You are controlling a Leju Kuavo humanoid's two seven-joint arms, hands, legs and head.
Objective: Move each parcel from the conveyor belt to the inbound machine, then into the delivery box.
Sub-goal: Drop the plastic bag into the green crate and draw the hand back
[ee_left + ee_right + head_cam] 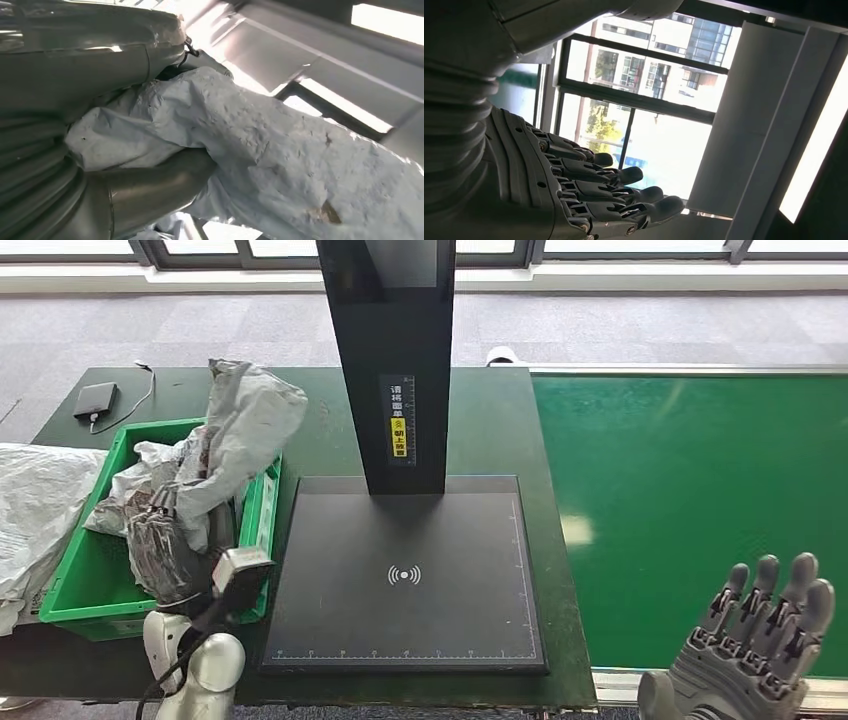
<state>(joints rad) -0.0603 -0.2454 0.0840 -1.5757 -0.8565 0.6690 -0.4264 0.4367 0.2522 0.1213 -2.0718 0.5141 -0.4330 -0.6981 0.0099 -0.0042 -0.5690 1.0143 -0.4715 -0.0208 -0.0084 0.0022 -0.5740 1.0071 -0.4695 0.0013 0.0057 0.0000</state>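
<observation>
- Grey crinkled plastic wraps the one parcel (235,430) in play; it stands tall over the green delivery box (262,520), its upper end rising above the box's rim and its lower end held at the near side of the box.
- Left hand (165,550) grips the lower end of that parcel, over the near part of the box; in the left wrist view the thick thumb (165,175) presses under the pale wrapping (280,150) and the wrapping hides the fingers.
- One delivery box sits on the dark green surface (490,430), at its left side, just beside the inbound machine.
- More crumpled wrapping lies inside the box under the held parcel; I cannot tell how many bags it makes.
- One inbound machine: a flat black scan plate (405,575) with a white signal mark at its middle, and a black post (395,350) rising from its far edge with a yellow-and-white label.
- One conveyor belt (690,500), bright green, runs along the right of the surface.
- Right hand (755,645) hovers over the belt's near edge, holding nothing, fingers straight and apart.
- One large pale plastic bag (35,510) lies left of the box.
- One small black device (95,400) with a cable rests at the surface's far left corner.
</observation>
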